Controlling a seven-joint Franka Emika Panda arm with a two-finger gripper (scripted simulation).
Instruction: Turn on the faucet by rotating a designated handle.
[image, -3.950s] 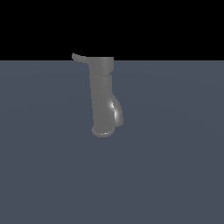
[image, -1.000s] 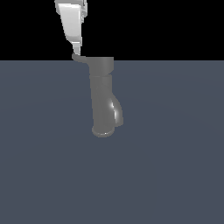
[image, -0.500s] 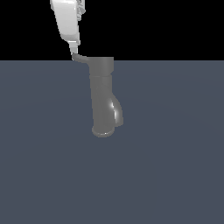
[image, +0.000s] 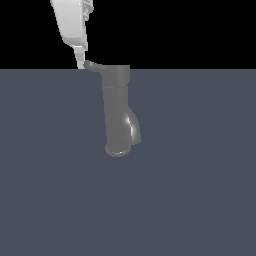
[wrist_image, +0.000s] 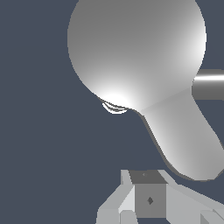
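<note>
The grey faucet stands upright on the dark floor, its shiny spout curving toward the exterior view's right. From its wide cap the thin handle sticks out to the exterior view's left. My white gripper comes down from above, and its tip is right at the handle's outer end. In the wrist view the round cap and the paddle-shaped handle lie just beyond my gripper. The fingers sit close together with nothing between them.
A flat dark blue-grey floor surrounds the faucet's flared base. No other objects are in view.
The gripper has come into view from above and drifted down and toward the exterior view's left, reaching the handle's tip. The handle looks unmoved.
</note>
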